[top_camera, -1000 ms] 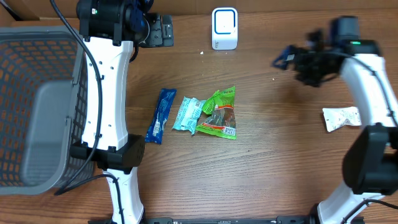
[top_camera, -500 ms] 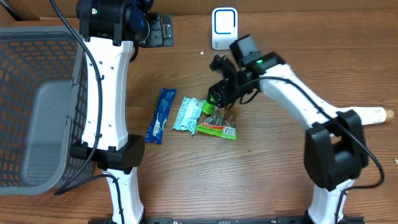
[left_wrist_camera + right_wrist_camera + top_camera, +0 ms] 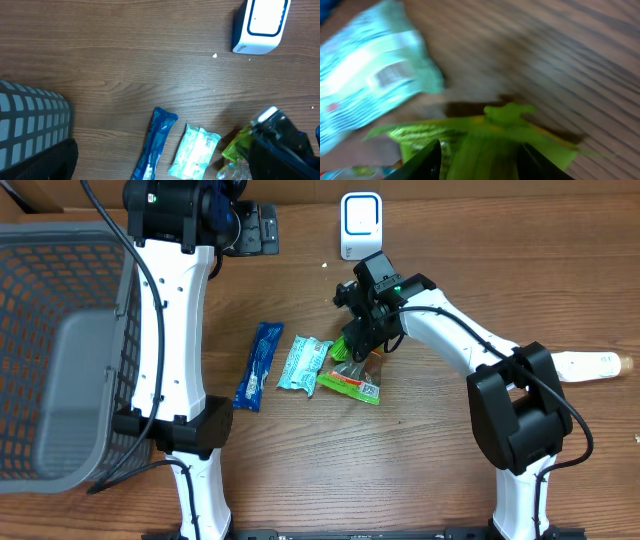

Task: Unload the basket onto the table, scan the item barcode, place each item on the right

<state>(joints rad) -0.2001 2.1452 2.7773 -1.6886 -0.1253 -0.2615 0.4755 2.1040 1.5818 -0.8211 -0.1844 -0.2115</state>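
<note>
The green snack packet lies near the centre of the overhead frame on the wooden table. Its upper end sits under the right gripper, whose arm reaches in from the lower right. In the right wrist view the two dark fingers stand partly apart at the bottom of the frame, one on each side of the packet's notched upper edge. The green film fills the gap between them (the picture is smeared, so I cannot tell whether the pads actually pinch it).

Just left of the green packet, with their edges meeting, lies a pale teal packet. Further left and a little apart lies a blue packet, set lengthwise up and down the frame. The white barcode scanner stands at top centre, above the packets and apart from them.

The left gripper sits at the top of the overhead frame, left of the scanner. Its jaws are spread wide with nothing between them (its wrist camera looks down on the scanner, the three packets and a corner of the basket). A grey mesh basket fills the left side of the overhead frame. At the right edge a white tube shows, partly behind the right arm.
</note>
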